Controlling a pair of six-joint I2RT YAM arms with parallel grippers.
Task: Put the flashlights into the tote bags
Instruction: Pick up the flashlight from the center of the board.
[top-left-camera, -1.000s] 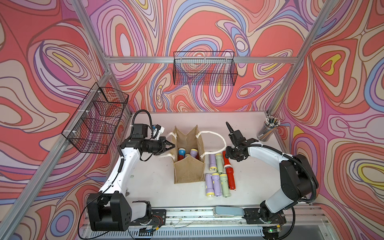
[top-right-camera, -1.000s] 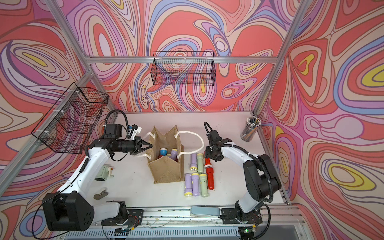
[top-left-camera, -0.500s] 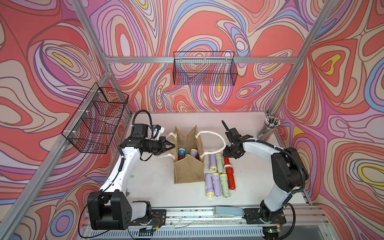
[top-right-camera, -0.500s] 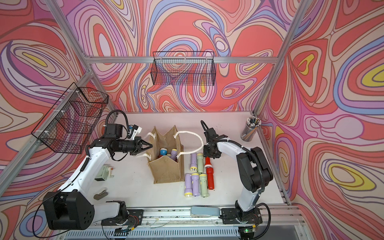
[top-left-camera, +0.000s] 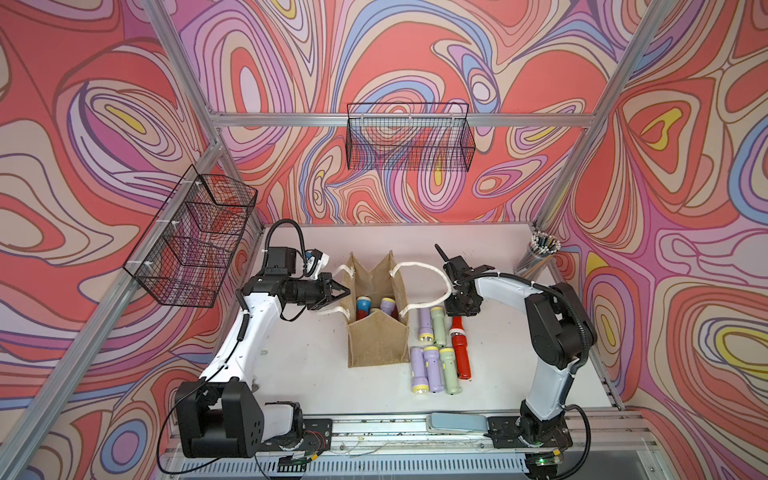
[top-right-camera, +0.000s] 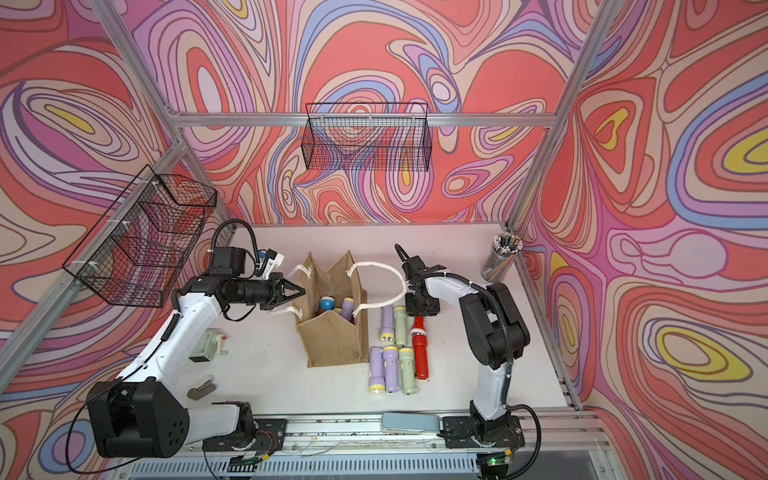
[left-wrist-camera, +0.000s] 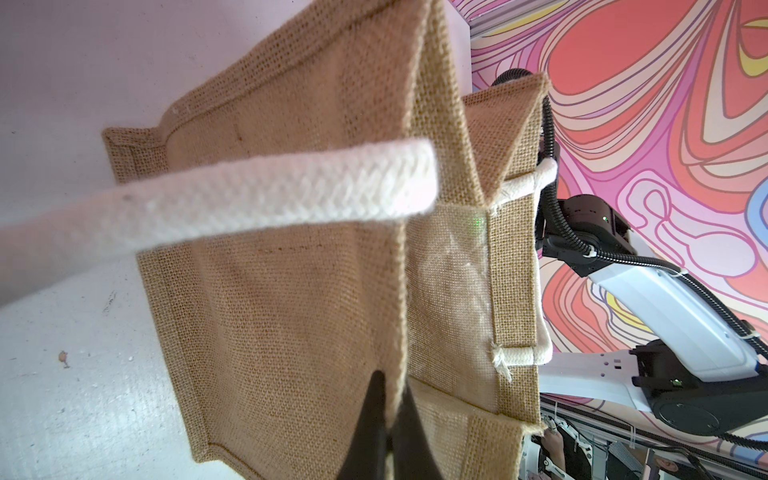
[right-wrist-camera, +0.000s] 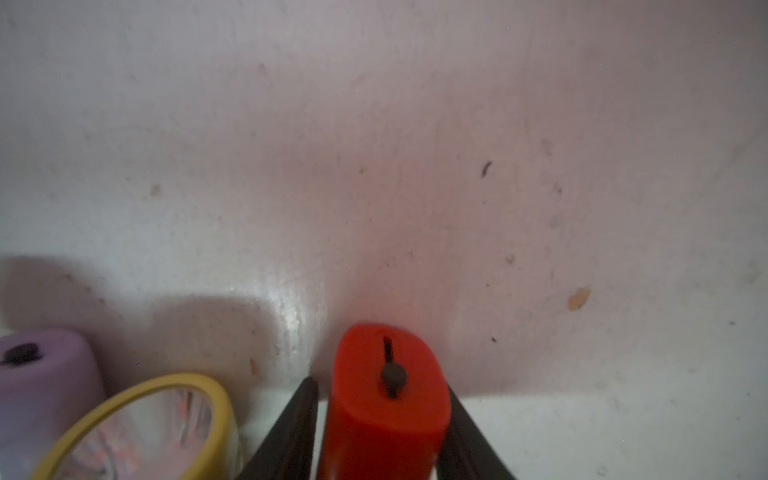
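Flashlights (top-left-camera: 432, 365): five lilac and pale-green plastic cylinders are lying just right of the tan jute tote bag (top-left-camera: 376, 345); others are standing inside.
Left gripper (left-wrist-camera: 392, 386): jaws are clamping the bag's left wall.
Right gripper (right-wrist-camera: 381, 386): jaws are squeezing a red plastic flashlight (top-left-camera: 462, 353) beside them.

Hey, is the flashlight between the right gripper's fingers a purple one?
No, the right wrist view shows a red flashlight between the fingers of the right gripper; a purple flashlight lies apart.
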